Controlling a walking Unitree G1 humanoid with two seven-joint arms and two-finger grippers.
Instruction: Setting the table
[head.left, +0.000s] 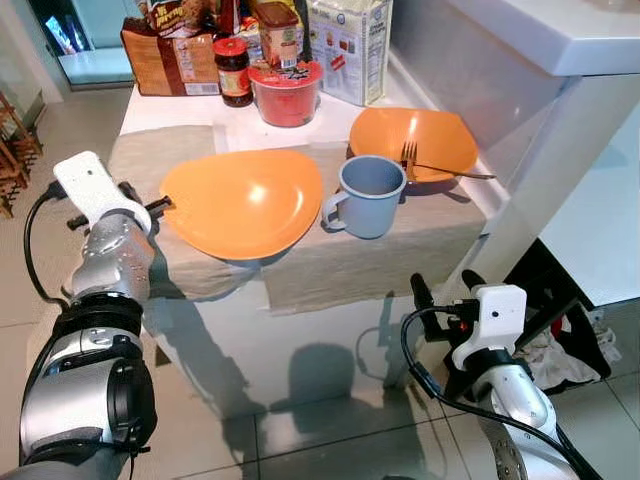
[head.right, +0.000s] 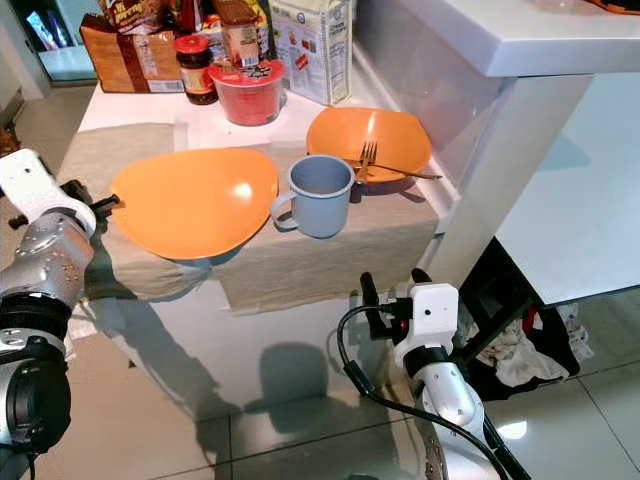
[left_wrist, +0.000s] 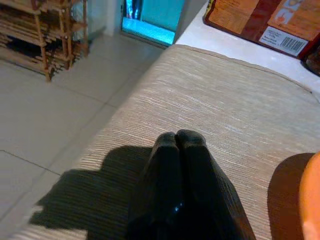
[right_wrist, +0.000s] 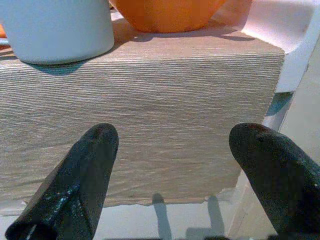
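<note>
Left pincer (left_wrist: 176, 142) closed on nothing, tips together over beige runner (left_wrist: 210, 115) beside near orange plate (head.left: 243, 200). Right pincer (right_wrist: 172, 150) spread wide, empty, low before counter (head.left: 190, 108) edge. Grey mug (head.left: 368, 195) between near plate and far orange plate (head.left: 412, 140) bearing fork (head.left: 440, 166). Groceries (head.left: 262, 50) at back.

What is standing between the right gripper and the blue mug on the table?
Nothing visible. The right gripper, fingers open, hangs below the table edge facing the overhanging beige placemat; the blue mug stands on that mat above, beside the orange plate. The gripper must rise first.
</note>
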